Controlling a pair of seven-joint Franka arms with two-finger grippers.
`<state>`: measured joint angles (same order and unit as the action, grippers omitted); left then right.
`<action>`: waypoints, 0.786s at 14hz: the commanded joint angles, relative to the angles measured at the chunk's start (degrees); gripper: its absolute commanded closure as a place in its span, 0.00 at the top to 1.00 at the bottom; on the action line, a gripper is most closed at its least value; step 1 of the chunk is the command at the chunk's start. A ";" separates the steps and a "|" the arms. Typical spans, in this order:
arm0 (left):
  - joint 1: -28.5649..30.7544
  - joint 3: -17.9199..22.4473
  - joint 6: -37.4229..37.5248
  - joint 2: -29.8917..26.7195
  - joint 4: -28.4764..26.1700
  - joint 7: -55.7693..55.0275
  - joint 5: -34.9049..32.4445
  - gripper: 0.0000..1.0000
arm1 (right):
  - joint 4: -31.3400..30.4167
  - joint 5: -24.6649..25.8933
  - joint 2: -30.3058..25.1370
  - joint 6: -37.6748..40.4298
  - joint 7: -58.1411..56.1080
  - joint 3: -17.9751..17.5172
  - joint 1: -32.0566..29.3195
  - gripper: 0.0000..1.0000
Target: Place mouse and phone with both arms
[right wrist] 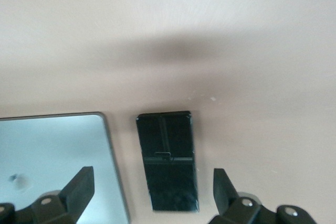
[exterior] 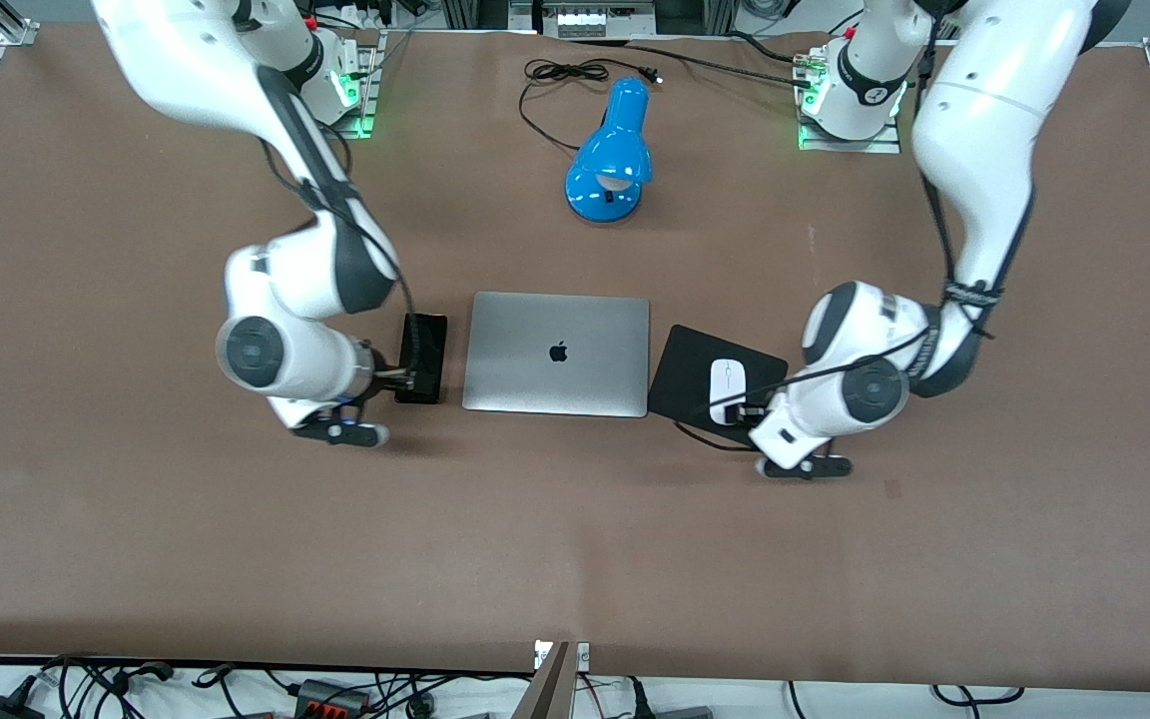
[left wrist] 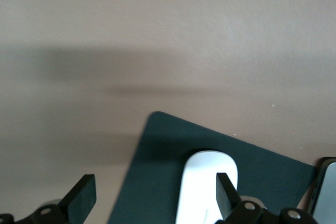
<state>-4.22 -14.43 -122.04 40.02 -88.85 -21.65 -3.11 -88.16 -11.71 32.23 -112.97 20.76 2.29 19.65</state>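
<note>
The black phone point(exterior: 422, 357) lies flat on the table beside the silver laptop point(exterior: 557, 353), toward the right arm's end. My right gripper point(exterior: 397, 377) is well above the phone's nearer end, open and empty. In the right wrist view the phone point(right wrist: 169, 158) lies between the spread fingers point(right wrist: 79, 190). The white mouse point(exterior: 727, 387) sits on the black mouse pad point(exterior: 695, 364), toward the left arm's end of the laptop. My left gripper point(exterior: 750, 409) is open and empty, low over the mouse's nearer end. In the left wrist view one finger point(left wrist: 226, 195) overlaps the mouse point(left wrist: 205, 179).
A blue desk lamp point(exterior: 610, 160) with a black cord stands farther from the front camera than the laptop. The laptop's edge shows in the right wrist view point(right wrist: 52, 166) and in the left wrist view point(left wrist: 324, 190). Bare brown table surrounds everything.
</note>
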 commanded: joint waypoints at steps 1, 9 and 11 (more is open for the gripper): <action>1.05 0.28 4.07 -5.55 -0.97 0.38 0.29 1.00 | 6.40 0.02 -3.30 8.18 -3.26 -0.53 -5.39 1.00; 6.50 0.37 22.33 -17.51 2.26 1.00 0.20 1.00 | 17.76 11.80 -9.37 22.35 -16.35 1.39 -11.38 1.00; 7.72 0.54 31.55 -18.48 7.87 0.82 0.12 1.00 | 17.76 11.62 -11.21 22.01 -17.42 1.23 -13.49 1.00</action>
<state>2.57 -14.22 -98.32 23.10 -85.67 -21.09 -3.12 -71.03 -0.79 22.40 -91.70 5.60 3.62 8.20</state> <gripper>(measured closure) 0.000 0.000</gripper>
